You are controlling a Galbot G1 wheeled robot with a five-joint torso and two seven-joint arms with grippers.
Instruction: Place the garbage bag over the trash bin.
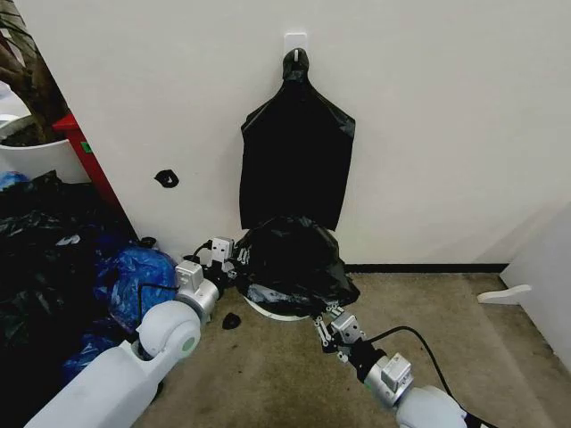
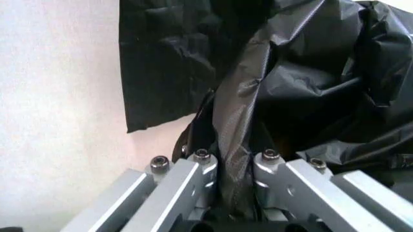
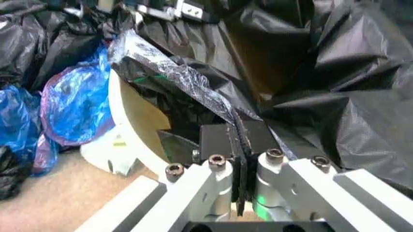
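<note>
The glossy black garbage bag [image 1: 294, 260] lies crumpled over the trash bin [image 1: 268, 311], whose cream rim peeks out below it. At the bag's left side, my left gripper [image 1: 228, 254] is shut on a fold; the left wrist view shows the film [image 2: 310, 96] pinched in that gripper [image 2: 233, 157]. My right gripper [image 1: 326, 321] is at the bag's front right edge. The right wrist view shows it [image 3: 244, 159] shut on the bag's hem [image 3: 335, 72], beside the bin's cream wall [image 3: 139, 130].
A flat black bag bundle [image 1: 294, 169] hangs from a wall hook [image 1: 295, 40] right behind the bin. Heaped blue and black bags [image 1: 134, 281] lie at the left, with a white plant pot [image 1: 36, 159] behind them. Bare floor [image 1: 446, 312] opens to the right.
</note>
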